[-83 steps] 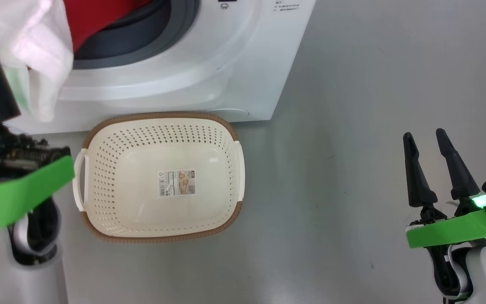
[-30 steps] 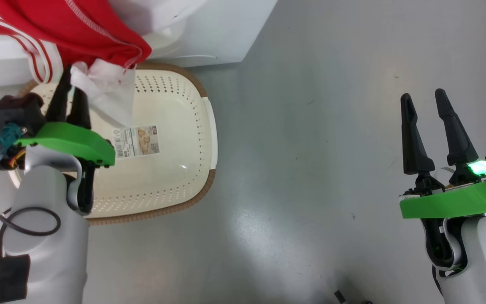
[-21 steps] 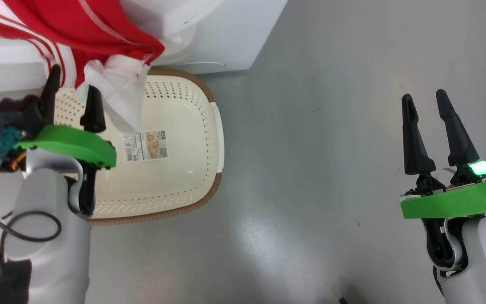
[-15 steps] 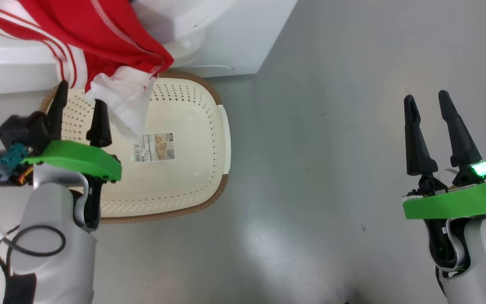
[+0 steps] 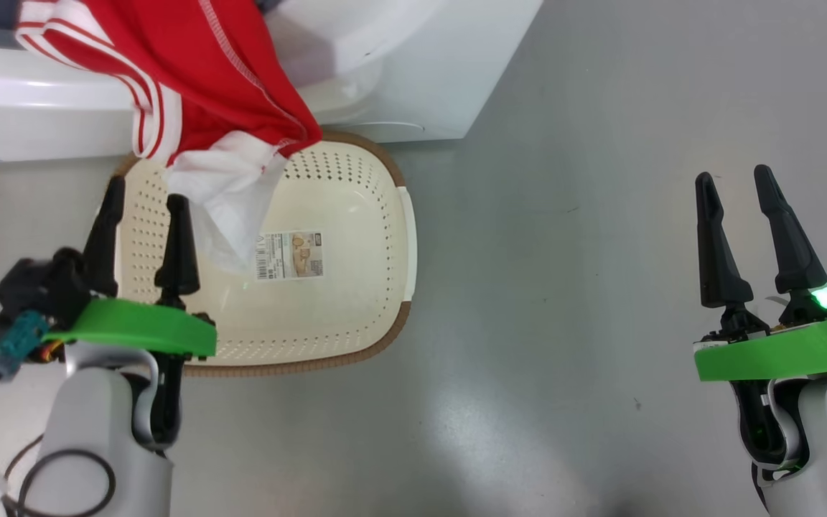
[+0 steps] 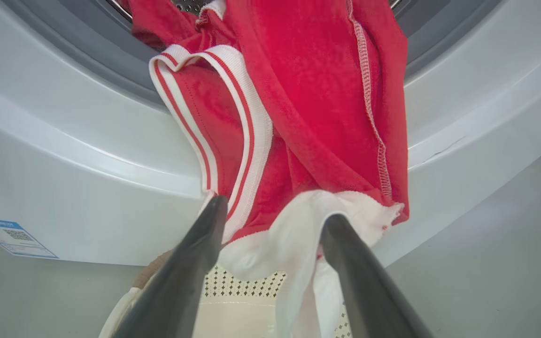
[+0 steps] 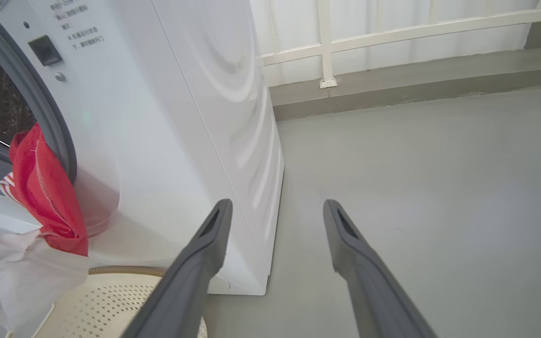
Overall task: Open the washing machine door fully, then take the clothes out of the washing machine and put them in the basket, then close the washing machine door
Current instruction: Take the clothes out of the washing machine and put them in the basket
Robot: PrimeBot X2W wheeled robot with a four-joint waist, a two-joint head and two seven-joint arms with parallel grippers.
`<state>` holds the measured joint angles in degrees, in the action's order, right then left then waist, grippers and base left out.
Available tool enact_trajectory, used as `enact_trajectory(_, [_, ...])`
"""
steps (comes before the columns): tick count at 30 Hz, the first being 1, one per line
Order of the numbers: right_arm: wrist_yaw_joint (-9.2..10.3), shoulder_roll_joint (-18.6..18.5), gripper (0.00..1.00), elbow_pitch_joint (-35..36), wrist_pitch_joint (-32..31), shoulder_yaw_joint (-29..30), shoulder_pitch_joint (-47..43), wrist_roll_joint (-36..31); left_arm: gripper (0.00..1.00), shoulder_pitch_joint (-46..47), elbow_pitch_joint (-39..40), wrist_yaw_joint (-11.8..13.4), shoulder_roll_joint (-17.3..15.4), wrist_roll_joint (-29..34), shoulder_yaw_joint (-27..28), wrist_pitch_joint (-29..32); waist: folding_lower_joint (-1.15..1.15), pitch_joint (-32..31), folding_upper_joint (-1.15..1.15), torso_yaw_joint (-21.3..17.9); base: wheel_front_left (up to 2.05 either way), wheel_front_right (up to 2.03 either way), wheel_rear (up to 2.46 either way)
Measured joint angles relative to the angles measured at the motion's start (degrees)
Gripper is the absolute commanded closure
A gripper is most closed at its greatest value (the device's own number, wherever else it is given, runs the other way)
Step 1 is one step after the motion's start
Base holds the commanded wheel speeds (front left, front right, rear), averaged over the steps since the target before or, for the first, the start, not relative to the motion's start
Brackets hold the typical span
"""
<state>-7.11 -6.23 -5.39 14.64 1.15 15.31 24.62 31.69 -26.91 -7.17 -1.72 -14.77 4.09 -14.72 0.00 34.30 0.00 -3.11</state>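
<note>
The clothes hang out of the washing machine (image 5: 413, 79). A red garment (image 5: 234, 86) with white stripes drapes over its front, and a white cloth (image 5: 223, 194) dangles from under it into the cream basket (image 5: 356, 287) on the floor. My left gripper (image 5: 144, 194) is open over the basket's left part, and the white cloth hangs just past its fingertips. In the left wrist view the red garment (image 6: 308, 94) and white cloth (image 6: 294, 244) show beyond the spread left gripper (image 6: 275, 216). My right gripper (image 5: 734, 177) is open and empty, far right over the floor. The washing machine door is out of view.
The basket stands against the machine's front. Grey floor (image 5: 564, 287) stretches to its right. In the right wrist view the machine's side (image 7: 233, 117) is left of the right gripper (image 7: 275, 206), with a white railing (image 7: 327, 47) at the back.
My left gripper has opened and let go of the white cloth, then drawn back from it. The cloth still hangs under the red garment. The head camera has shifted. The right arm is still.
</note>
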Motion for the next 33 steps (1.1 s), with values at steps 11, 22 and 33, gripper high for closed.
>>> enact_trajectory(11, [0.00,-0.57,0.00,0.01,0.00,0.00,-0.87,0.00,0.00,-8.12,10.04,0.00,0.00,0.05,-0.44,0.00,0.00,-0.61,0.00,0.45,0.00,0.00,0.00])
enact_trajectory(22, [0.00,-0.70,0.00,0.05,0.00,0.33,-1.14,0.00,0.00,-15.47,20.20,0.21,-0.11,-1.04,-2.03,-0.01,0.00,-0.68,0.00,0.52,0.00,0.00,0.00])
enact_trajectory(33, [0.00,-0.70,0.00,0.07,0.00,0.48,-1.32,0.00,0.00,-16.24,21.15,0.67,-0.13,-1.44,-2.69,-0.01,0.00,-1.01,0.00,0.81,0.00,0.00,0.00])
